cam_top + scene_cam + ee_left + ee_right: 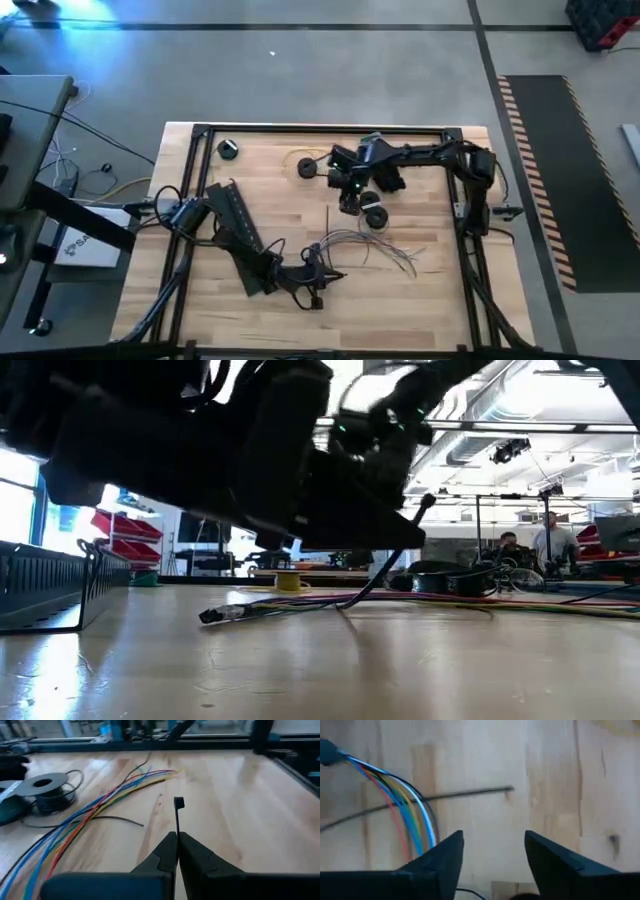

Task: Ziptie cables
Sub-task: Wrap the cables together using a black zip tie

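Note:
The cables (372,245) lie as a loose bundle of thin coloured wires on the wooden table, fanned out at their right end; they also show in the left wrist view (95,805) and the right wrist view (402,812). My left gripper (176,839) is at the bundle's left end (333,275), shut on a black zip tie (177,820). My right gripper (494,840) hovers open above the table (350,205), just beyond the cables, touching nothing. The black zip tie's tail lies flat on the wood under the bundle. My left gripper pinches the zip tie's thin strap (177,831) between its two shut fingertips. The strap runs along the fingers and sticks out beyond them. Its square head (179,802) is at the free end, clear of the table.
Small black spools stand near the right gripper (375,216) and farther back (305,167), (228,148). A long black slotted duct (235,235) lies slanting under the left arm. A black frame (320,128) borders the tabletop. Bare wood lies to the right of the cables.

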### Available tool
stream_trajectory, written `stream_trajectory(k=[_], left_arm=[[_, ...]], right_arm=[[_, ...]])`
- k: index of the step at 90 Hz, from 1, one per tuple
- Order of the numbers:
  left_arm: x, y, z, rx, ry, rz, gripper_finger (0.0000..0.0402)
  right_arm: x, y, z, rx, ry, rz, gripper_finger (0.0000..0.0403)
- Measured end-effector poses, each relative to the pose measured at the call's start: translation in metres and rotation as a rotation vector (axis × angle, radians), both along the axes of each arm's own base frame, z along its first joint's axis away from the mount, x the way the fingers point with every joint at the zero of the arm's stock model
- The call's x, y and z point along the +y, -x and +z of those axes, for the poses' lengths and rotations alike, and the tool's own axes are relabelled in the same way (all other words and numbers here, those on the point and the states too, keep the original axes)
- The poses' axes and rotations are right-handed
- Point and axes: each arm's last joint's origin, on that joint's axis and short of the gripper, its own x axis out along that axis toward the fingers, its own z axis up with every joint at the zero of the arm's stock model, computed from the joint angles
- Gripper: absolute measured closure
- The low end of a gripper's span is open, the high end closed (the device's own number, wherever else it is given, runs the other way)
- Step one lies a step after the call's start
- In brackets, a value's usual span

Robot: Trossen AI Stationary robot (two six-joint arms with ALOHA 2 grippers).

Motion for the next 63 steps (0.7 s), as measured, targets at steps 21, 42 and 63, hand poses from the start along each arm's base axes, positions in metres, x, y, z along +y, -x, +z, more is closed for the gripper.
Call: stream_trajectory(k=[21,42,63], left_arm=[[0.006,0.015,-0.003,-0.081,0.053,-0.045,0.0402],[0.015,0.027,-0.006,-0.125,0.090,-0.037,0.0402],[0.018,0.026,-0.007,-0.118,0.118,-0.038,0.0402]], right_arm=[[0.015,0.013,-0.049,-0.254,-0.037,-0.120,0.0185],[0.025,0.023,-0.065,-0.393,-0.010,-0.136,0.0185],[0.030,0.038,-0.077,-0.439,0.032,-0.095,0.0185]])
